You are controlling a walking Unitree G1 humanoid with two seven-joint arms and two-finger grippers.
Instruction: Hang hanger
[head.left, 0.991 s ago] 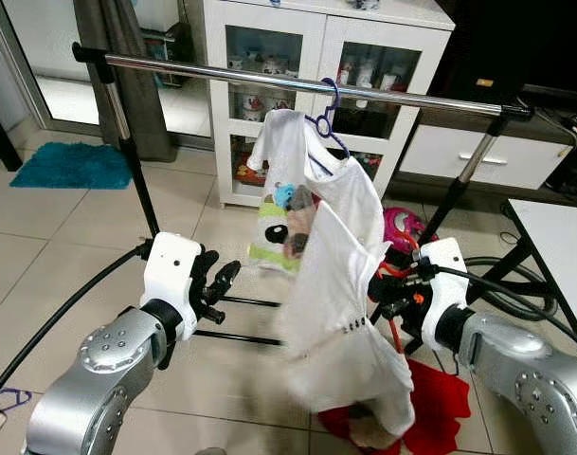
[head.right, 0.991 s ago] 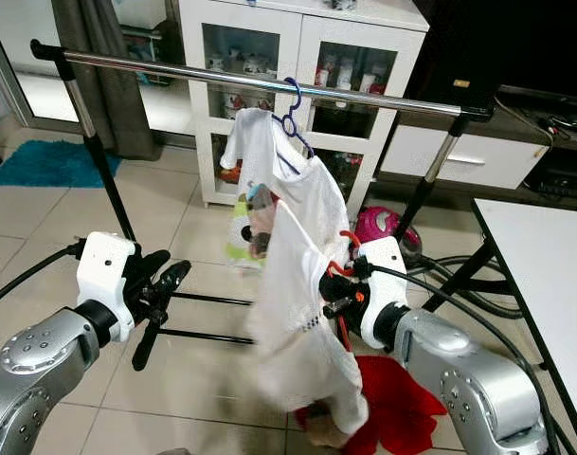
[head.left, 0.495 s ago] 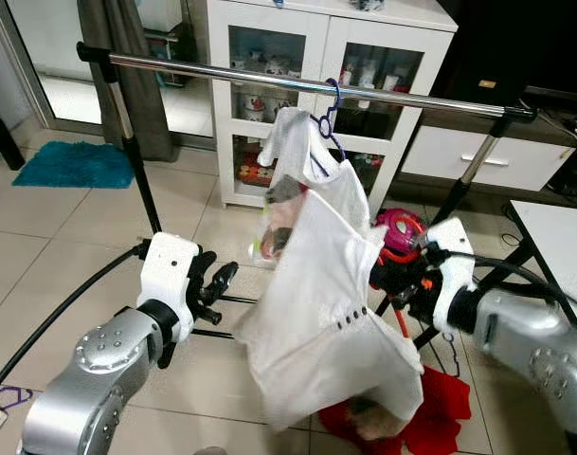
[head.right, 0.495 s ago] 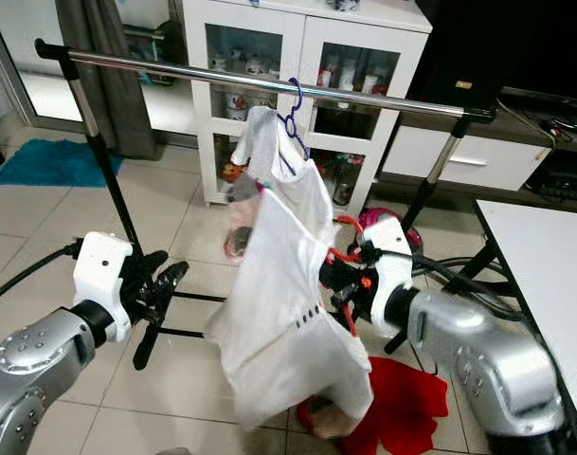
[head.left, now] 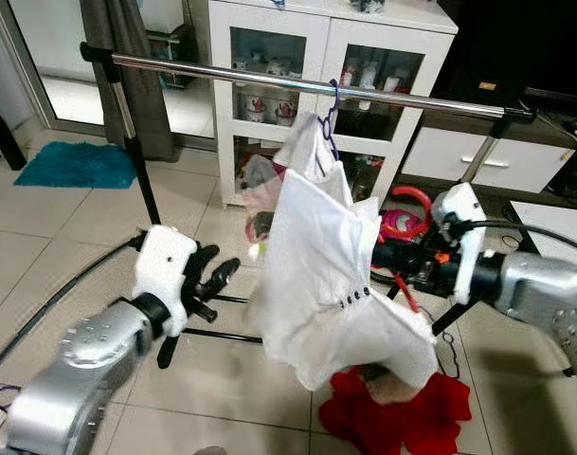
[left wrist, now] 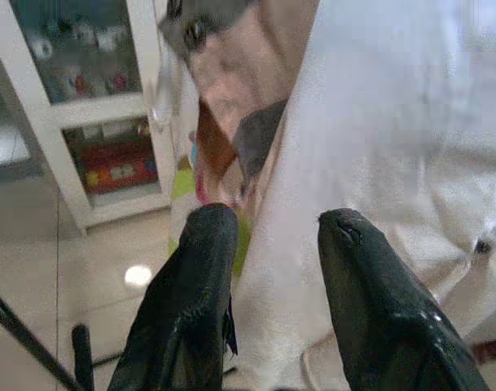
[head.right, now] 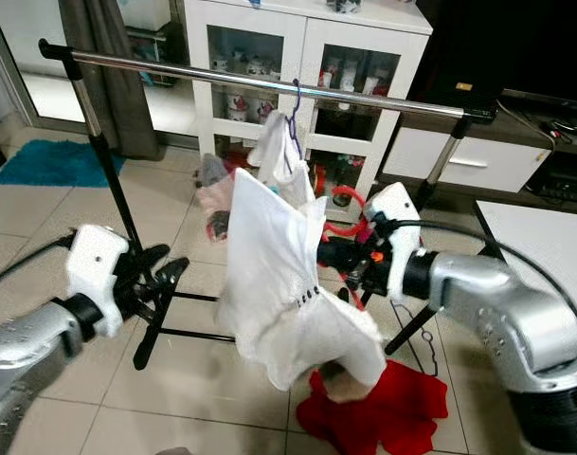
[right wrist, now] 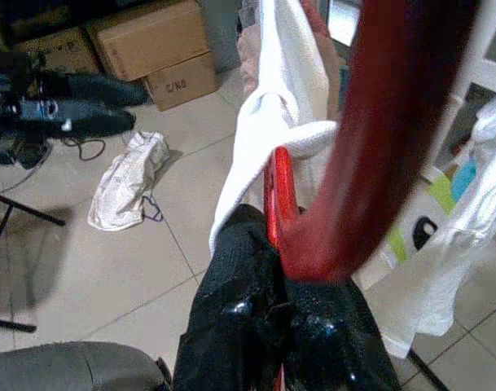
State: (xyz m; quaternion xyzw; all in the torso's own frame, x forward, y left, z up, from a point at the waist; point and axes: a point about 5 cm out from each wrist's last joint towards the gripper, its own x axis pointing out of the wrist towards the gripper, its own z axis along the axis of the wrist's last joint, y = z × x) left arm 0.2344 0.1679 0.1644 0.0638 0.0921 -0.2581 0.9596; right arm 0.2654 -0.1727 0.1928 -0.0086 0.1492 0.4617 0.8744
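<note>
Right wrist view: right claw [right wrist: 284, 305] clamps red hanger [right wrist: 274, 191].

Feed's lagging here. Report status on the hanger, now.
Right gripper shut on red hanger carrying white shirt, below rail. Left gripper open, empty. Purple hanger already on rail.

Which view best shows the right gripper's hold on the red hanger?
The right wrist view: the right gripper is shut on the red hanger. Both eye views show the hanger's hook above the gripper, the white shirt hiding part of the rest.

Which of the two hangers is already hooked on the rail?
The purple hanger, carrying a white garment, hooks over the chrome rail. The red hanger sits clamped in the right gripper, below the rail.
</note>
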